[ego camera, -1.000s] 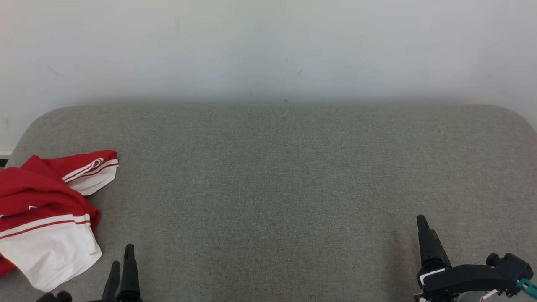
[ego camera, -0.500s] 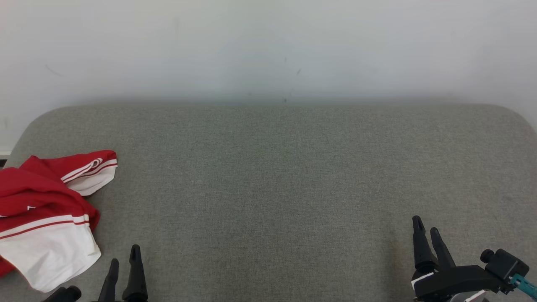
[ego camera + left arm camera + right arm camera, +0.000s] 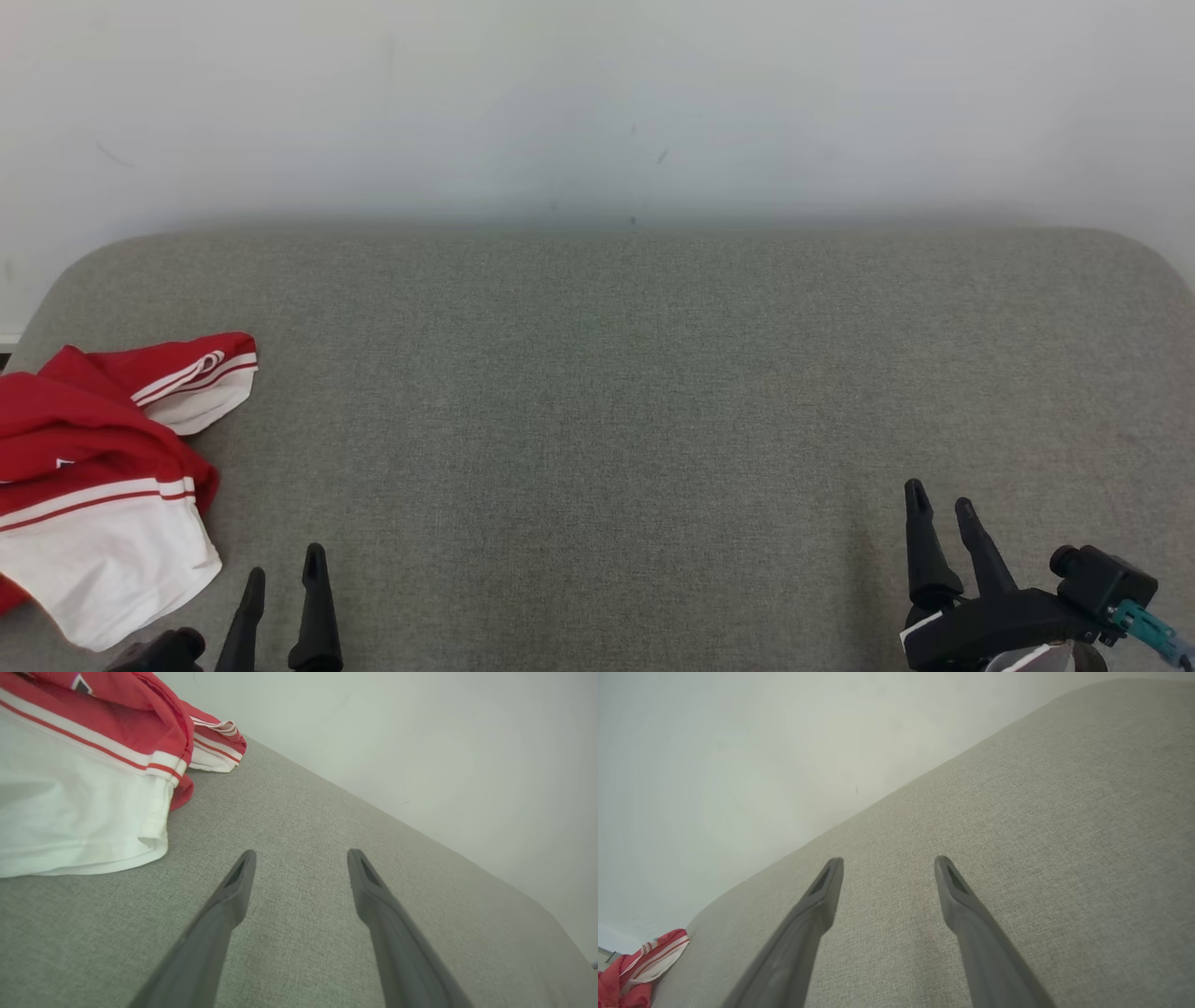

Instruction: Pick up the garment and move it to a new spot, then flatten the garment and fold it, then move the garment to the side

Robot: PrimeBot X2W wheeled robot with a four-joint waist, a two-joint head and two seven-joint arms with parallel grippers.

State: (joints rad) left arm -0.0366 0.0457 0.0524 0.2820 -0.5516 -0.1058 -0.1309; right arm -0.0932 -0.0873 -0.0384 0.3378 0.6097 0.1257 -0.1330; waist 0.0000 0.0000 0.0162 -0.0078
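Running off the left edge, crumpled garment (image 3: 89,448), its shape unclear; both jaws wide, empty.

Soft, even light is falling on the grey worktop (image 3: 597,392), bright and without glare. A dim band of shadow is lying along the worktop's far edge, under the white wall (image 3: 597,93). In the wrist views the left tool (image 3: 302,855) and right tool (image 3: 888,860) are blurring where they are nearest the lens, while the worktop's weave beyond them is showing sharp
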